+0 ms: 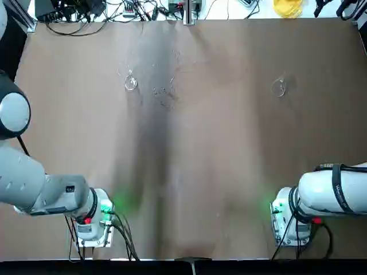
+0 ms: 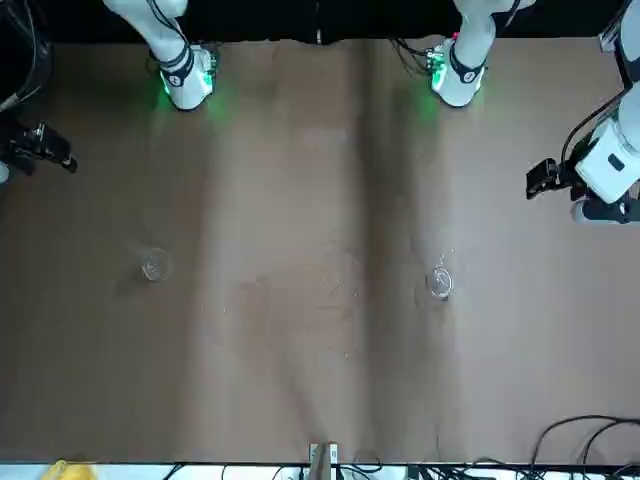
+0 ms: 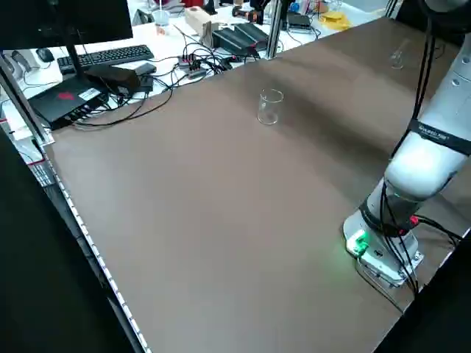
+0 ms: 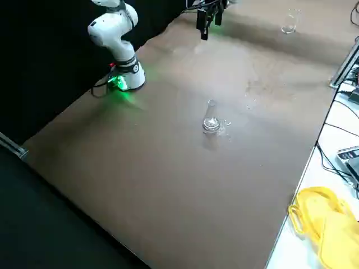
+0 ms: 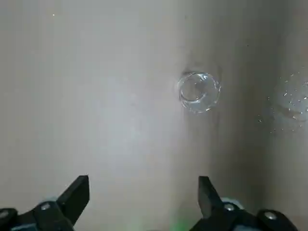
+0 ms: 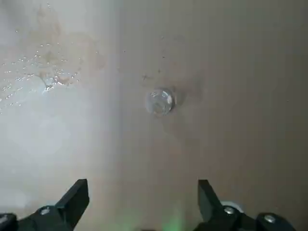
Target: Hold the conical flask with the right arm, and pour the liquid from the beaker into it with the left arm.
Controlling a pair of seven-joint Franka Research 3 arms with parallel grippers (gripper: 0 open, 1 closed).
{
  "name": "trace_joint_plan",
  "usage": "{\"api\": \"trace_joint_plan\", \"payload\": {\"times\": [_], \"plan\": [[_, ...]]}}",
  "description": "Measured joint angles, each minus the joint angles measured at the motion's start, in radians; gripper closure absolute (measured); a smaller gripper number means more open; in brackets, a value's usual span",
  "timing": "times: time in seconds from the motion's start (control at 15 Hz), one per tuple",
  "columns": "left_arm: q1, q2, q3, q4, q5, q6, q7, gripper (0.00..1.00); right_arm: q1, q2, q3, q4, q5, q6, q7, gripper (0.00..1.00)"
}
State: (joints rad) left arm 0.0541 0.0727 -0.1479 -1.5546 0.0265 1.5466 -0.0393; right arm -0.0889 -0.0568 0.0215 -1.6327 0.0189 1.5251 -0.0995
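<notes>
The beaker (image 1: pixel 131 83), a straight-sided clear glass cup, stands upright on the far left of the brown table (image 1: pixel 218 172). It also shows in the front view (image 2: pixel 440 282) and the left side view (image 3: pixel 270 107). The conical flask (image 1: pixel 279 87), with its narrow neck (image 4: pixel 211 120), stands upright at the far right. My left gripper (image 5: pixel 143 193) hangs open high above the table, the beaker (image 5: pixel 198 92) ahead of it. My right gripper (image 6: pixel 143 193) is likewise open and raised, with the flask (image 6: pixel 160 101) ahead of it. Both grippers hold nothing.
Small water drops (image 1: pixel 163 91) lie on the table between the two vessels. The arm bases (image 1: pixel 94 220) (image 1: pixel 289 220) sit at the near edge. Cables and a keyboard (image 3: pixel 110 55) lie beyond the far edge, along with a yellow object (image 4: pixel 325 221).
</notes>
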Motion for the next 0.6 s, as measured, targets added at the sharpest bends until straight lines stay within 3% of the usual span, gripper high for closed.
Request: {"api": "trace_joint_plan", "payload": {"times": [0.6], "plan": [[0.012,0.001,0.003,0.000,0.002,0.003,0.006,0.00,0.001,0.000,0.002,0.000,0.001,0.000,-0.003,0.00]]}}
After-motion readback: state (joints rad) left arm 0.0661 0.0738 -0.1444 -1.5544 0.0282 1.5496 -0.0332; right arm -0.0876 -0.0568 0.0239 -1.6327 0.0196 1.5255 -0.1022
